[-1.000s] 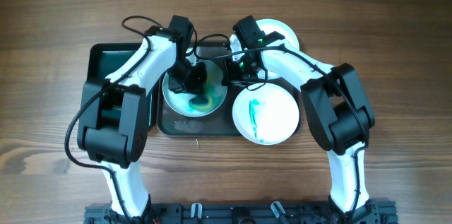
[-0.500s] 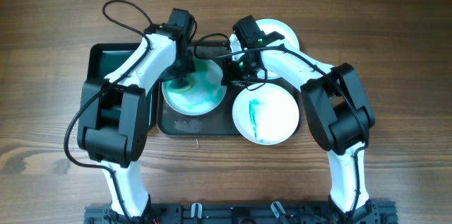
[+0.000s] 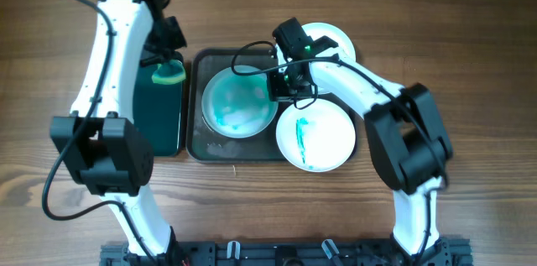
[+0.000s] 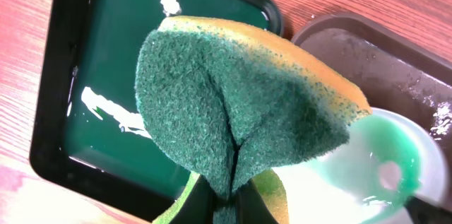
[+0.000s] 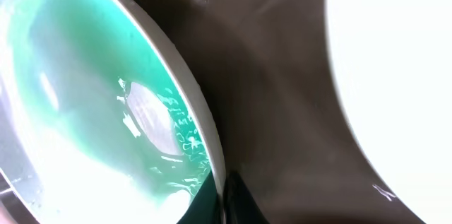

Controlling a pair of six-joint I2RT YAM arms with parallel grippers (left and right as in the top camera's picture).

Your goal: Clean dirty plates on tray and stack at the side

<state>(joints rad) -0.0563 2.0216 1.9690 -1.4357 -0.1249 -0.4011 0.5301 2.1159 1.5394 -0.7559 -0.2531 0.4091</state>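
A white plate smeared teal [image 3: 237, 103] sits on the left half of the dark grey tray [image 3: 198, 136]. My right gripper [image 3: 279, 86] is shut on this plate's right rim, seen in the right wrist view [image 5: 224, 181]. A second plate with a teal streak [image 3: 316, 136] lies partly on the tray's right end. A third white plate [image 3: 336, 39] rests on the tray's back right part. My left gripper [image 3: 168, 63] is shut on a green and yellow sponge [image 4: 233, 104] above the small black tray with teal inside [image 3: 158, 115].
The small black tray [image 4: 78, 90] stands directly left of the grey tray [image 4: 367, 47] on the wooden table. Cables loop over the tray's far edge near my right gripper.
My left arm has lifted the sponge off the smeared plate and swung left over the small black tray. The plate's teal is now spread thin. My right gripper has stayed on the rim.
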